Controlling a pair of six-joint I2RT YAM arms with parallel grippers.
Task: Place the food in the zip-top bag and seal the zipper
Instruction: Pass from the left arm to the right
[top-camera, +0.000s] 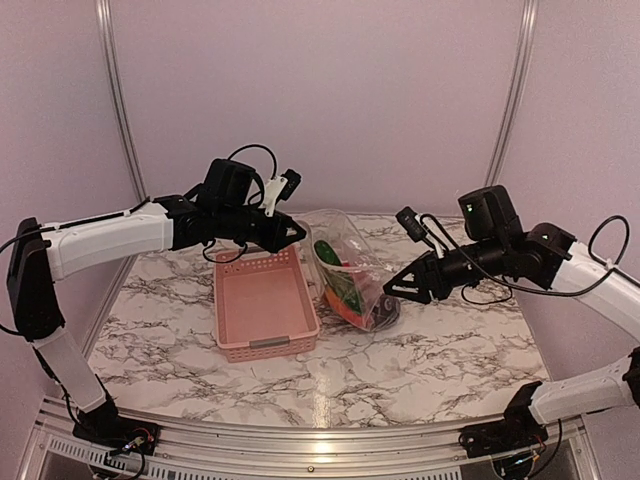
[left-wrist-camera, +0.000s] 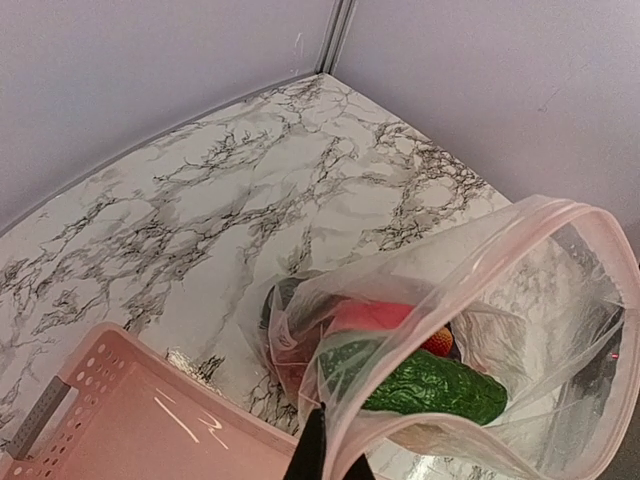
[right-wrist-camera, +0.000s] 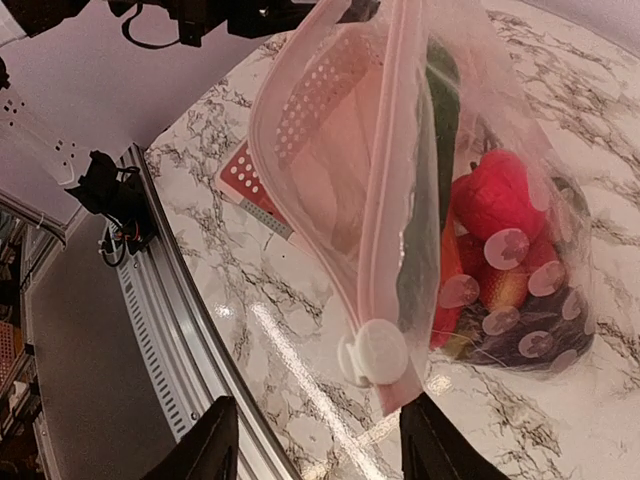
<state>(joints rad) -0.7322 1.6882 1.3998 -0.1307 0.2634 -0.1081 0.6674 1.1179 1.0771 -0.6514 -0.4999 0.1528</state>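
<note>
Slippage threatens: left end effector (left-wrist-camera: 318, 452) pinches the zip-top bag (right-wrist-camera: 320, 150) rim, right end effector (right-wrist-camera: 325, 440) gapes open beside the zipper (right-wrist-camera: 393, 150); a tug could spill food (right-wrist-camera: 495, 200) onto the counter (top-camera: 400, 360).

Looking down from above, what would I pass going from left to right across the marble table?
First the pink latticed basket → the clear zip-top bag with toy food inside → the right arm, its tip beside the bag.
</note>
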